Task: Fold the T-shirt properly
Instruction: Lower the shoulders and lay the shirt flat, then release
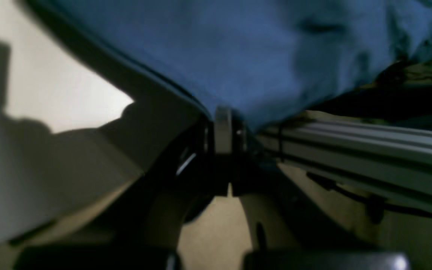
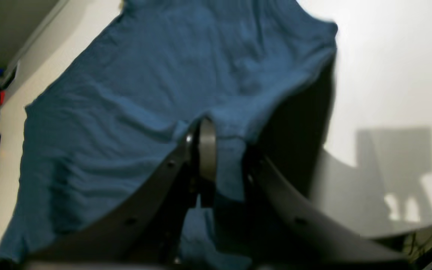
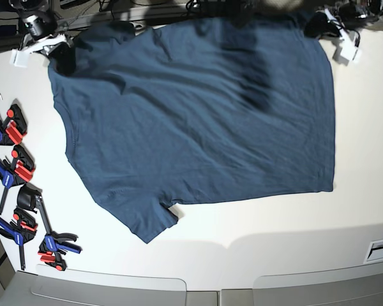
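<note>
The T-shirt [image 3: 198, 115] lies spread on the white bench [image 3: 274, 236], with its far edge lifted by both arms at the top of the base view. The step in hand looks like laying that far edge back down flat. To do it well, I would keep the 2 corners level and taut between them, so the edge lands straight and no slack bunches in the middle.

The left hand [image 1: 223, 129] sits at the far corner by the hem, on the right of the base view, clenched on a pinch of navy fabric with the cloth draped over its fingers. The right hand [image 2: 219, 150] sits at the opposite far corner near a sleeve, also clamped on a bunch of fabric. Clamps [image 3: 16, 166] lie along the bench's left edge, well apart from the shirt's hem.
</note>
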### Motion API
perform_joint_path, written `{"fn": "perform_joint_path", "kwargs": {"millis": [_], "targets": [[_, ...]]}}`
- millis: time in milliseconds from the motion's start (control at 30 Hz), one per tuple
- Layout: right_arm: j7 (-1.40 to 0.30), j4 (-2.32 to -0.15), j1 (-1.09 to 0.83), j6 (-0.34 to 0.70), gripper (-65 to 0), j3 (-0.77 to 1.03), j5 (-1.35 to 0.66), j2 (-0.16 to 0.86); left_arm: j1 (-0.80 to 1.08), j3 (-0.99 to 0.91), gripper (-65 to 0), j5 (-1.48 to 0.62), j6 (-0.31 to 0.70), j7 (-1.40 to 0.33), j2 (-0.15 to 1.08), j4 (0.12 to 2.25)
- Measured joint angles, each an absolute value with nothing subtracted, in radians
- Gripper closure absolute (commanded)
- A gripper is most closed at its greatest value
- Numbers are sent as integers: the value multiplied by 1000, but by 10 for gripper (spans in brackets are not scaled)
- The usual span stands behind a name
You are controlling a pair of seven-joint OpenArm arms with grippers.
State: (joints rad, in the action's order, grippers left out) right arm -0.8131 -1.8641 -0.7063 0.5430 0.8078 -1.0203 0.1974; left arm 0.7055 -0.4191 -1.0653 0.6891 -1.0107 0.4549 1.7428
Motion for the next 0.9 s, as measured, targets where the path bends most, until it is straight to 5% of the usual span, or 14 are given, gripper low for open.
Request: {"fn": "perform_joint_path", "kwargs": {"millis": [500, 900], "targets": [[-760, -1915, -571, 547, 0, 807, -861, 197, 521, -418, 0, -1007, 689, -1014, 455, 1811], [-644, -1748, -403, 501, 0, 633, -609, 197, 392, -419, 0, -712, 620, -886, 459, 1780]]}}
